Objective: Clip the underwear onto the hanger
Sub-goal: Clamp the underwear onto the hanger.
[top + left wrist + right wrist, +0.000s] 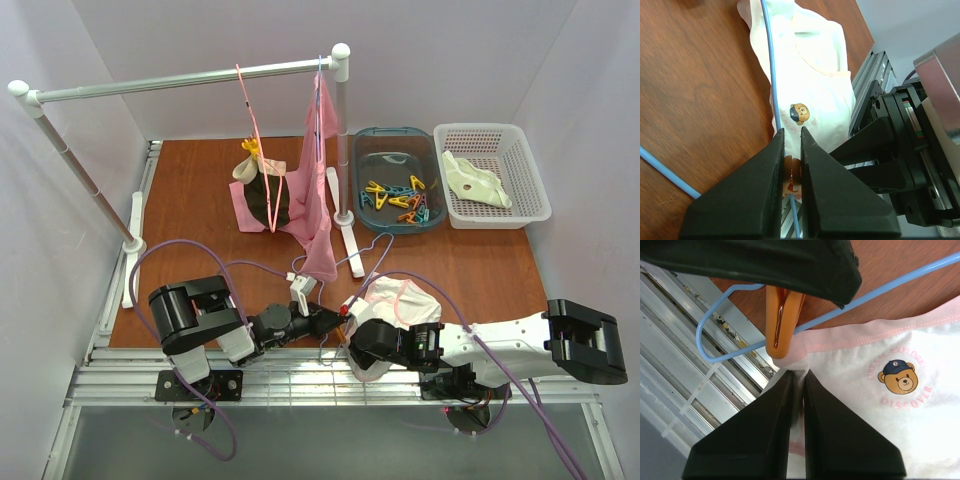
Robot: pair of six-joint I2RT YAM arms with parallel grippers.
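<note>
We find the left end effector (791,134) clamping an orange peg (782,320) across hanger (880,287) and underwear (855,385); the right end effector (799,375) pinches the fabric. Release, we judge, is outstanding.

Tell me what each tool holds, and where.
Left tool: orange plastic clothespin, by its handle end. Right tool: pale pink-edged fabric briefs, at a corner.

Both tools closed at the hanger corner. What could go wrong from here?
1. The orange clip in the left tool meets the hanger right at the waistband edge of the underwear; it may catch wire or fabric alone, leaving them unjoined.
2. The right tool pinches only a thin fabric edge beside the clip; it might slip and let the waistband shift off the wire.
</note>
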